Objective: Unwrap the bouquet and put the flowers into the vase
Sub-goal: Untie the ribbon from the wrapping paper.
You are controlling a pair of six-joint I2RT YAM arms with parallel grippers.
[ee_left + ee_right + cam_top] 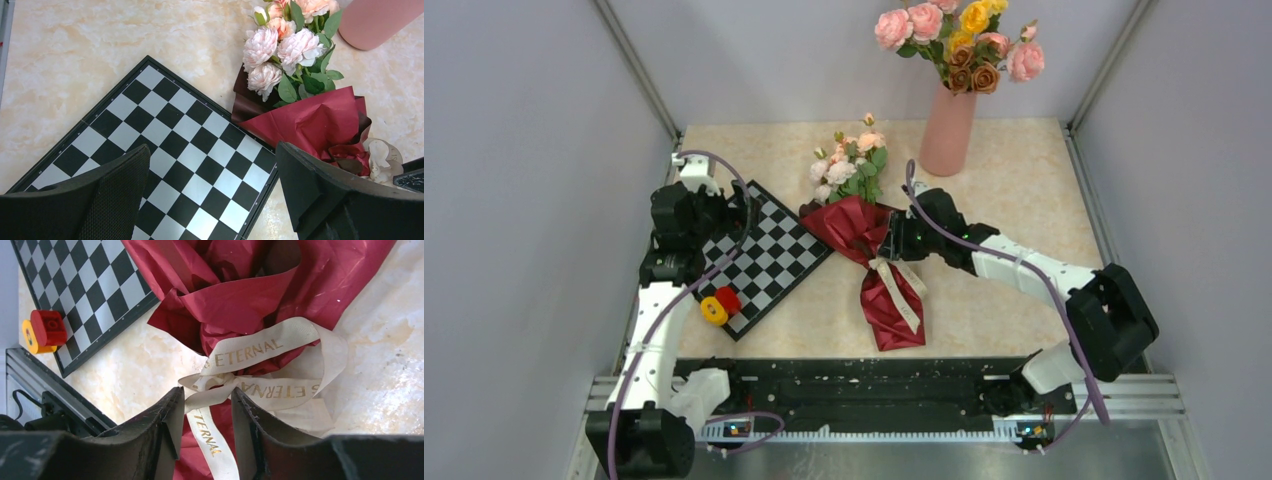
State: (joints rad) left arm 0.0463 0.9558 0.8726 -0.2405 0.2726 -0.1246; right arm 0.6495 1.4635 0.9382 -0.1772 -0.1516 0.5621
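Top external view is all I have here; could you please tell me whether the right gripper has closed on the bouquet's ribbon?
Observer: Not yet. In the right wrist view the right gripper straddles one ribbon tail just below the knot, and a gap shows beside the tail.
Operator: Thank you. Is the bow undone?
Observer: No, the knot is tied around the bouquet, with a loop lying to one side.
Operator: And the other arm?
Observer: The left wrist view shows the left gripper open wide above the chessboard, holding nothing.
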